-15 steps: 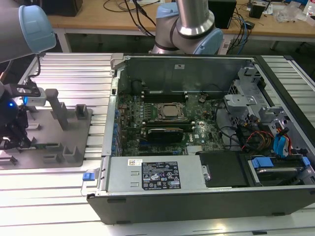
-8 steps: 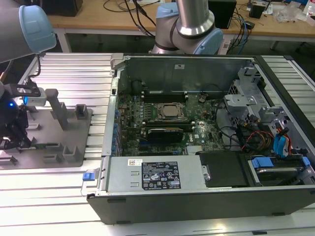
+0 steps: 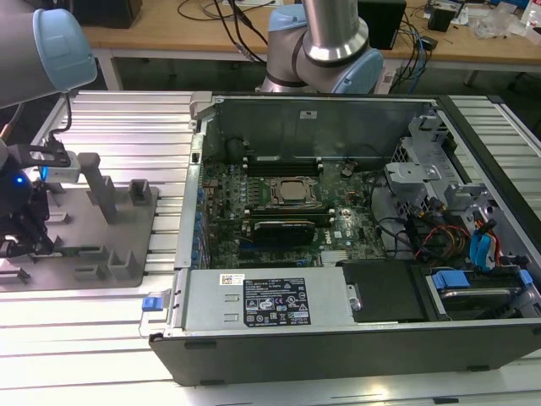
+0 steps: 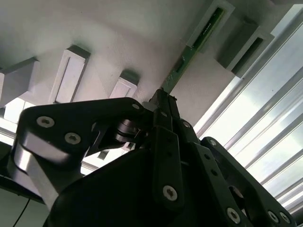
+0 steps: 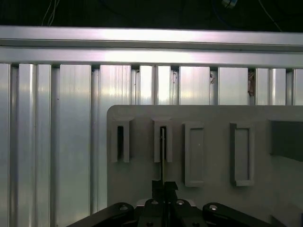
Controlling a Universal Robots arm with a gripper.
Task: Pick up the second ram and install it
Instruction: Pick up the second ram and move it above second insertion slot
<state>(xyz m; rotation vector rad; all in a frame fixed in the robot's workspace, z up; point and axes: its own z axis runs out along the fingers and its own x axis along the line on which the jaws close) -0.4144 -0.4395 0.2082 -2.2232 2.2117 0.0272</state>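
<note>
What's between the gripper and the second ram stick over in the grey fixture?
Nothing. In both wrist views the gripper is shut directly on the second ram, which stands on edge in a slot of the grey fixture.

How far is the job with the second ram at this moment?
Done: in the second wrist view the hand is shut on the second ram. In hand: the ram stands in a slot of the grey fixture tray, not yet lifted out. Left: it is not yet on the motherboard inside the open computer case.
</note>
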